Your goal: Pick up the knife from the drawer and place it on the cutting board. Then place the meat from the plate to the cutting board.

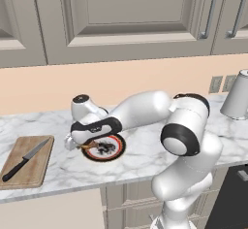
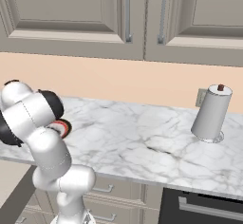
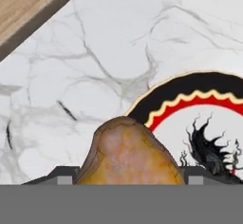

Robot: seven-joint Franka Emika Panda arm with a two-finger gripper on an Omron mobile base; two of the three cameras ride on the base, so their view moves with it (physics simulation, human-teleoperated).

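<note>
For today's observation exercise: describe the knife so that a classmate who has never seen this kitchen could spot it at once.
Start at the marble counter under the grey wall cabinets and look to its left end, where a light-brown wooden cutting board lies. The knife lies diagonally on that board. It is the only slim thing there, with a black handle and a pointed silver-grey blade, unlike the round plate nearby.

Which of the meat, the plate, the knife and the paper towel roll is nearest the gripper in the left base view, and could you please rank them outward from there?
From the gripper:
1. The meat, between the fingers at the plate's left edge.
2. The plate, right beneath it.
3. The knife, on the cutting board to the left.
4. The paper towel roll, far right by the wall.
</note>
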